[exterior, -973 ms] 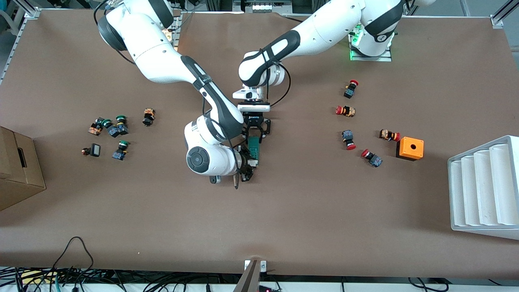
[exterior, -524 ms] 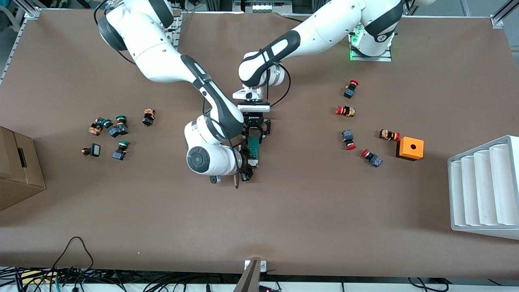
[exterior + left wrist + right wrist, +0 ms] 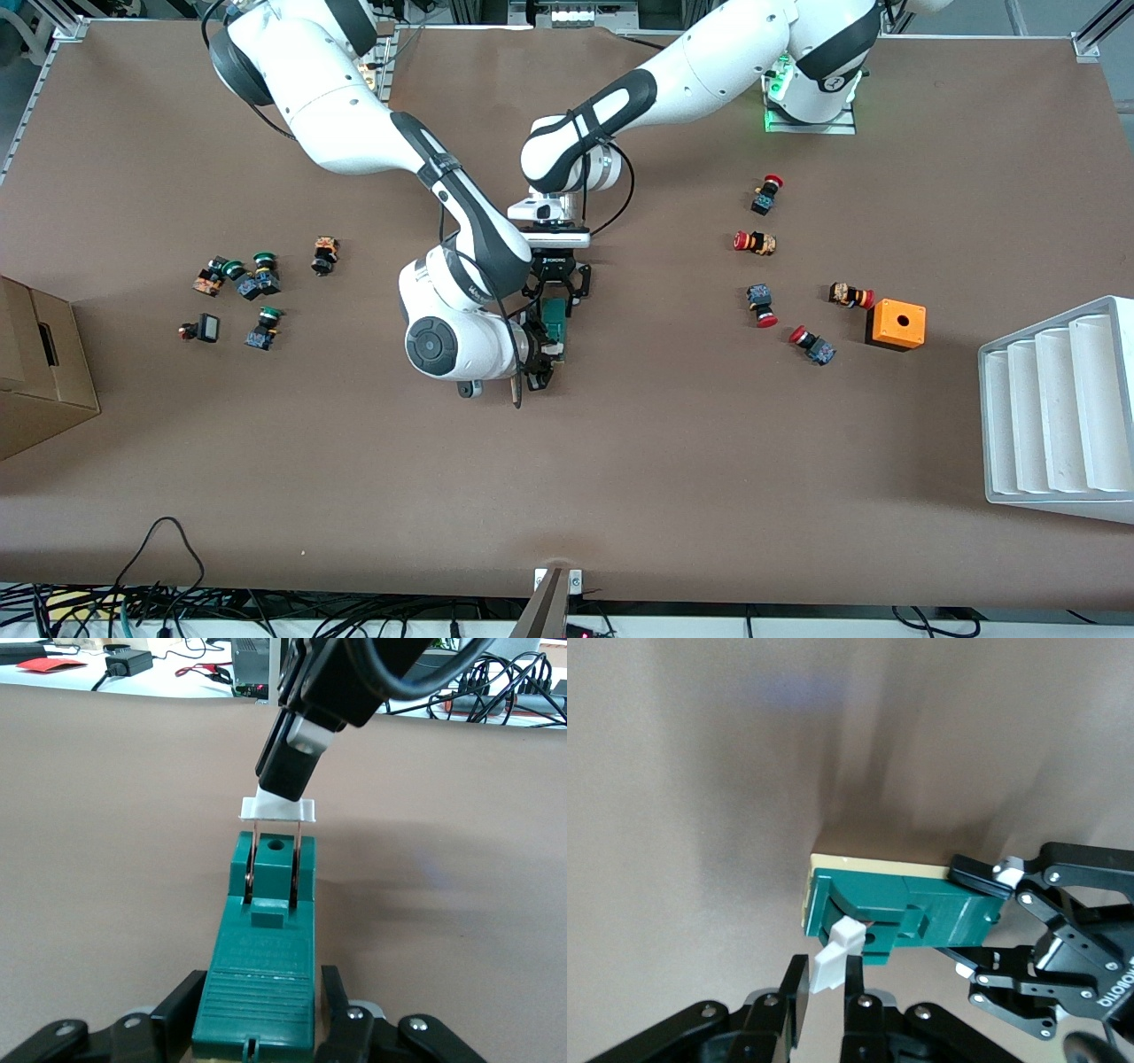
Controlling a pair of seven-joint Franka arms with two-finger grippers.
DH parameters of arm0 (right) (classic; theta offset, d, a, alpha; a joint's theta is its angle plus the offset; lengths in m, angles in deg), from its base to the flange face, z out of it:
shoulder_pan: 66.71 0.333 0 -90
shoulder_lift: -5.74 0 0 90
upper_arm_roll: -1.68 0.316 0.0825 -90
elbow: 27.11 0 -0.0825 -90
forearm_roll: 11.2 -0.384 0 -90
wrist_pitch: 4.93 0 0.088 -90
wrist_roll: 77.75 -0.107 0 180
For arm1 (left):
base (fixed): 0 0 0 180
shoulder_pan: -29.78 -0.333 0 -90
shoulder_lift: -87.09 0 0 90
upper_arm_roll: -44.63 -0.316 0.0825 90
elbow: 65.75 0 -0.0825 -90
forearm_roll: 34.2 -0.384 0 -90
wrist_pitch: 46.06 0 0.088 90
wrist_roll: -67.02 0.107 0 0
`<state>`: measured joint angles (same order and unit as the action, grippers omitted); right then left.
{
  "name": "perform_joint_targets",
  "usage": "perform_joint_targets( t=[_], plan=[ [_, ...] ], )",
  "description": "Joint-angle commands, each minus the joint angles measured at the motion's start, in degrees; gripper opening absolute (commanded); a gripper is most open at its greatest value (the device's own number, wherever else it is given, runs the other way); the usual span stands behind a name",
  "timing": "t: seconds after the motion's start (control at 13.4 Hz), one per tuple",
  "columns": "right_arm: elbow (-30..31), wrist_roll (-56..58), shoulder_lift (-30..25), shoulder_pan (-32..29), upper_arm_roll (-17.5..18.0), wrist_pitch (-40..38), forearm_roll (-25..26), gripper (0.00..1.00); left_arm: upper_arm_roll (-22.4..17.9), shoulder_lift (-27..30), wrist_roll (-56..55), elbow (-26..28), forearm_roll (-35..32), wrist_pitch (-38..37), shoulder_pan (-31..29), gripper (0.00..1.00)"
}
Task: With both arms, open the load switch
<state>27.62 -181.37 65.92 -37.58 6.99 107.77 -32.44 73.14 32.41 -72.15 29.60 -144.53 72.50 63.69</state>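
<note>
The load switch (image 3: 555,321), a narrow dark-green block, lies at the middle of the table. My left gripper (image 3: 556,292) is shut on the sides of one end of it, seen in the left wrist view as fingers (image 3: 177,1014) flanking the green body (image 3: 266,939). At the other end my right gripper (image 3: 542,354) is shut on the white tab (image 3: 835,955), which sits between its fingers (image 3: 855,988). The white tab (image 3: 277,806) is raised off the body on two thin copper blades.
Red-capped push buttons (image 3: 762,306) and an orange box (image 3: 896,323) lie toward the left arm's end, with a white ridged tray (image 3: 1054,408) at that edge. Green-capped buttons (image 3: 252,283) and a cardboard box (image 3: 35,372) lie toward the right arm's end.
The right gripper's fingers have narrowed onto the white tab, and the right arm's wrist has shifted slightly. The left gripper and the green block have stayed put.
</note>
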Motion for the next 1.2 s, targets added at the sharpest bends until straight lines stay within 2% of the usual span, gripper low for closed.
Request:
perform_joint_targets(
  t=[0.0,1.12],
  plan=[
    [3.19,-0.35,-1.38,0.58,0.23,-1.69,-0.29,0.22,0.15,-1.57,-0.66,-3.15,-1.64,0.88,0.54,0.58],
    [6.09,0.09,-4.63,0.76,0.23,-2.83,0.41,0.22,0.15,-1.57,-0.66,-3.76,-1.72,0.96,0.54,0.58]
  ],
)
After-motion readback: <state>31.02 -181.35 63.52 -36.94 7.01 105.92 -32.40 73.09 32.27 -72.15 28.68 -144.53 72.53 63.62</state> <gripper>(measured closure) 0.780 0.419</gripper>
